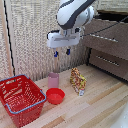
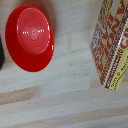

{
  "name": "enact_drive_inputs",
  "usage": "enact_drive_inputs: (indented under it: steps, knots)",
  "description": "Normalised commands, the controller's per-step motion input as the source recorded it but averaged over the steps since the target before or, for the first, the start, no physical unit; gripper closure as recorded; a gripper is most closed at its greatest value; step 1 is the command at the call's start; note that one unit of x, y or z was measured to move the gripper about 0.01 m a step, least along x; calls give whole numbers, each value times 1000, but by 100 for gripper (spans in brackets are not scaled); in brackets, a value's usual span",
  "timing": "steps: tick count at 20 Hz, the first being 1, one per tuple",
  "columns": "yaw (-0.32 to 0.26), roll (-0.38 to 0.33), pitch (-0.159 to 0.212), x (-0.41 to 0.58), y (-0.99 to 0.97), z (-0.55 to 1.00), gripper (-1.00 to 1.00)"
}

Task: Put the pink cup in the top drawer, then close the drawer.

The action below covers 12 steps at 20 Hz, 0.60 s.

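Pale wood table top, woven wall (image 1: 35, 35)

Exterior faces the table scene; wrist looks down on bowl (image 2: 31, 37).

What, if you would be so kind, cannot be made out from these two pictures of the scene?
- Pink cup: absent from the wrist view; its inside is hidden in the exterior view.
- Tool: mostly out of the wrist view.
- Top drawer: the arm covers part of it in the exterior view; whether it is open is unclear.
- Printed packet: cut off by the wrist view's edge, lettering blurred.
- Red basket: cut off by the exterior view's edge.
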Motion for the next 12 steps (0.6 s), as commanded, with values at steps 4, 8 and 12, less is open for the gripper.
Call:
enact_drive_inputs:
  steps: [4, 8, 12]
  knots:
    - [0, 0, 16, 352, 11, -131, -100]
    - [-9, -2, 31, 354, 64, -217, -100]
    - [-23, -23, 46, 231, 123, -247, -100]
